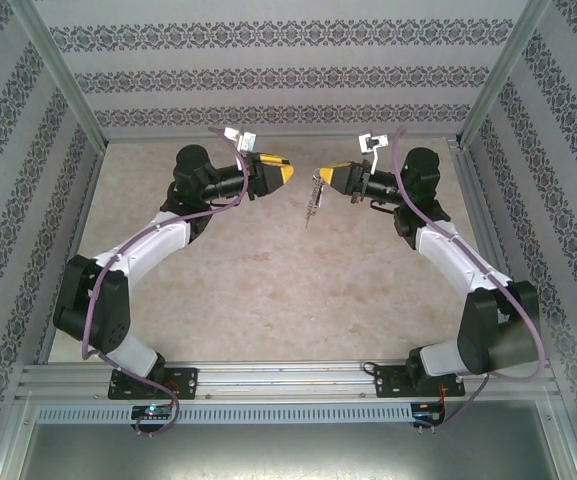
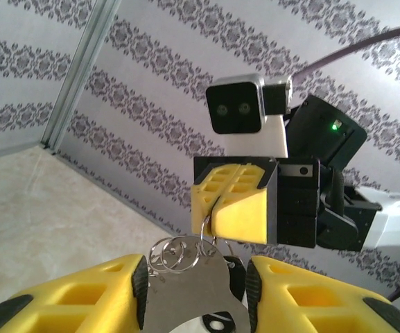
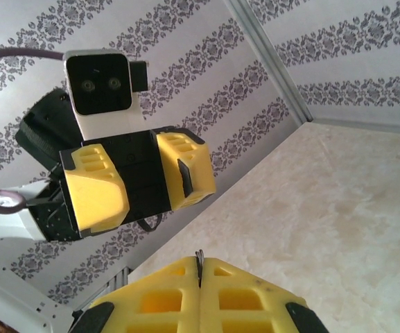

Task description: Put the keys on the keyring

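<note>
The keyring (image 2: 179,251) hangs in mid-air well above the table, its silvery loops bunched just below the tips of the right gripper (image 2: 217,206), which is clenched on a thin wire of the ring. Under the loops dangles a flat silver piece that I take for the key (image 2: 189,295), already on the ring as far as the left wrist view lets me judge. The left gripper (image 3: 148,182) faces it from the other side with its jaws parted and nothing between them — from above, its tips sit near the hanging bunch but apart from it. The grip looks like the weak spot: the right fingers pinch only a sliver of wire, so a nudge from the left fingers or a jerk of the arm could set the bunch swinging, or pull the ring free and drop it. If the ring is not closed — I cannot tell — the key could slide off as it swings. Below lies a pale, mottled beige table (image 1: 268,300), fenced by aluminium posts (image 1: 60,75) and walls (image 1: 268,85) papered in grey damask stripes.
</note>
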Robot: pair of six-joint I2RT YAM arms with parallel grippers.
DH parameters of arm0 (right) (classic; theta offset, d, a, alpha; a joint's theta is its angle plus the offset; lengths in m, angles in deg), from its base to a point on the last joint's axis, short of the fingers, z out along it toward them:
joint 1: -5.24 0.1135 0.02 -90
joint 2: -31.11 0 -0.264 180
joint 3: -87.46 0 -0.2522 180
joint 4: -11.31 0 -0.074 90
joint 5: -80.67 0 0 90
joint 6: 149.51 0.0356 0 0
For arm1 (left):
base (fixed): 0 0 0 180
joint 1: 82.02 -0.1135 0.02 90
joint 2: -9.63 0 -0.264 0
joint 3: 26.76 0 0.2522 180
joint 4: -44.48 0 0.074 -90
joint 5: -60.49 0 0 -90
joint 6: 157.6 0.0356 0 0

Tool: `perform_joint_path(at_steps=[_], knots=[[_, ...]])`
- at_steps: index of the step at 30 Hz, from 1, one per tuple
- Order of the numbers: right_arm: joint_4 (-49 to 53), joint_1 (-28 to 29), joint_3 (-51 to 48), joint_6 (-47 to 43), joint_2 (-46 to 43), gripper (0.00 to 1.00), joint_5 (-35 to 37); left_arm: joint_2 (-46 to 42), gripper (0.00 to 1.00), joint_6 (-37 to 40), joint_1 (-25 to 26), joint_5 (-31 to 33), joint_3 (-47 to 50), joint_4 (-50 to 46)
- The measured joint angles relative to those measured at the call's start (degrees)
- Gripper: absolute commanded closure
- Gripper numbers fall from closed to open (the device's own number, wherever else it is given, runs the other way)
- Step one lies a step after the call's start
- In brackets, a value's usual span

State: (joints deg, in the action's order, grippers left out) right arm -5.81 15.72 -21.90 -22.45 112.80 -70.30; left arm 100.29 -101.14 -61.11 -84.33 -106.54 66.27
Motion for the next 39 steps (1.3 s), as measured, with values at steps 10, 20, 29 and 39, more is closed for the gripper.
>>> perform_joint_path(at_steps=[10,20,29,39], knots=[[0.96,2.16,0.72,-0.85,2.49,1.0,0.28,3.08,0.55,7.32,-0.02,-1.81,-5.64,-13.9],[1.18,2.91,0.72,-1.4,2.47,1.0,0.5,5.44,0.55,9.7,-0.02,-5.57,-8.72,-19.91],[1.95,2.91,0.61,-1.46,1.99,1.0,0.48,6.45,0.56,8.17,-0.02,-9.11,-8.87,-18.99],[1.99,2.91,-0.07,-1.51,1.6,1.0,0.46,10.84,0.59,-3.67,-0.02,-12.31,-8.92,-4.94]])
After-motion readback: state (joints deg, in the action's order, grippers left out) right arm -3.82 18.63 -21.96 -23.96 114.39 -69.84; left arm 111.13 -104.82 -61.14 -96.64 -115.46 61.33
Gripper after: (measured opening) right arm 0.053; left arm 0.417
